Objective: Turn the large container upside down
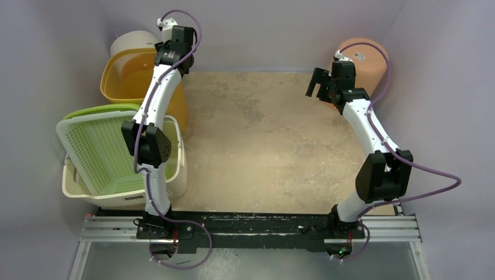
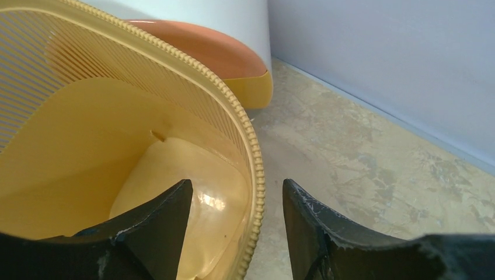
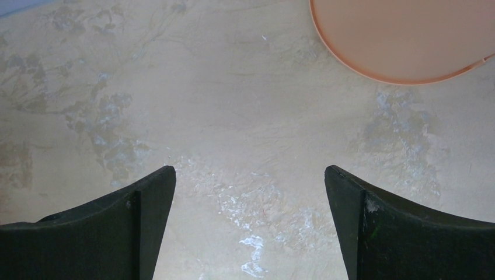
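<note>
A large yellow slatted basket [image 1: 131,76] stands upright at the back left, its mouth facing up. In the left wrist view its beaded rim [image 2: 252,151] runs between my fingers, and its glossy inside [image 2: 87,151] fills the left half. My left gripper [image 1: 173,61] [image 2: 236,192] is open and straddles this right-hand rim without touching it, one finger inside the basket and one outside over the table. My right gripper [image 1: 315,84] [image 3: 250,175] is open and empty above bare table, beside a pink round bin [image 1: 365,58] [image 3: 403,41].
A white round bin [image 1: 133,42] [image 2: 222,17] stands behind the yellow basket, with an orange and yellow piece [image 2: 204,49] in front of it. A green perforated basket sits inside a cream crate [image 1: 178,175] at the left. Purple walls enclose the table.
</note>
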Controlling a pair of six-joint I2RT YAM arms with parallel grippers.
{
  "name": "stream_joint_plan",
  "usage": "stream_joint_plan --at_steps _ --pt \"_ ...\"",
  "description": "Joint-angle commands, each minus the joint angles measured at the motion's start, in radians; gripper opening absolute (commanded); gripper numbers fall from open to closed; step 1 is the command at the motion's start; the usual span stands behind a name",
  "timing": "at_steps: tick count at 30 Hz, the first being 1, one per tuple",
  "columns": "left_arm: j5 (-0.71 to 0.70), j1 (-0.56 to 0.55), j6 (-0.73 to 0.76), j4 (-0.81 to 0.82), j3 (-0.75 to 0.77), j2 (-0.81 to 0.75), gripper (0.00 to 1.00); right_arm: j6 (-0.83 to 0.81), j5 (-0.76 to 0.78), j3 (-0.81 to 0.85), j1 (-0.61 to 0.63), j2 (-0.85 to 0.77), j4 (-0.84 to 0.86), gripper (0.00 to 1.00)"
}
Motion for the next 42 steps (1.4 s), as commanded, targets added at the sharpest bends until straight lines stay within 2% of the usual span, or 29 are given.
stream_joint_plan --at_steps 1,5,8,13,18,23,27,29,33,36,37,39,40,42 --pt "0.022 0.011 -0.02 0.028 0.028 0.019 0.55 -0.012 -0.008 0.01 -0.002 -0.049 0.017 1.0" --pt "0.029 0.017 -0.022 0.03 0.006 0.043 0.5 -0.006 -0.005 -0.012 -0.002 -0.074 0.024 1.0" --pt "0.039 0.018 -0.029 0.031 -0.029 0.058 0.4 -0.006 0.0 -0.019 -0.002 -0.087 0.021 1.0" --pt "0.085 0.018 -0.049 0.052 -0.08 0.052 0.0 0.004 0.002 -0.04 -0.002 -0.112 0.009 1.0" --pt "0.134 -0.021 0.001 0.062 -0.052 0.009 0.0 0.003 0.01 -0.062 -0.002 -0.128 0.011 1.0" --pt "0.105 -0.191 0.056 0.031 0.113 -0.026 0.0 0.024 0.035 -0.067 -0.002 -0.126 0.02 1.0" --pt "0.201 -0.223 -0.012 0.024 0.117 -0.058 0.0 0.037 0.037 -0.073 -0.002 -0.132 0.038 1.0" --pt "0.235 -0.224 -0.01 0.013 0.096 -0.065 0.0 0.041 0.037 -0.076 -0.002 -0.137 0.043 1.0" --pt "0.447 -0.225 -0.018 0.1 -0.032 -0.13 0.0 0.036 0.049 -0.093 -0.002 -0.151 0.046 1.0" --pt "0.484 -0.224 -0.024 0.139 -0.102 -0.167 0.0 0.032 0.054 -0.097 -0.002 -0.153 0.046 1.0" --pt "0.489 -0.224 -0.017 0.134 -0.102 -0.169 0.09 0.033 0.052 -0.097 -0.002 -0.153 0.047 1.0" --pt "0.496 -0.225 0.0 0.093 -0.053 -0.155 0.42 0.033 0.05 -0.094 -0.002 -0.151 0.046 1.0" --pt "0.502 -0.225 0.014 0.066 -0.023 -0.141 0.51 0.031 0.05 -0.094 -0.002 -0.152 0.046 1.0" --pt "0.499 -0.225 0.044 0.02 0.016 -0.112 0.55 0.031 0.05 -0.092 -0.002 -0.153 0.047 1.0"
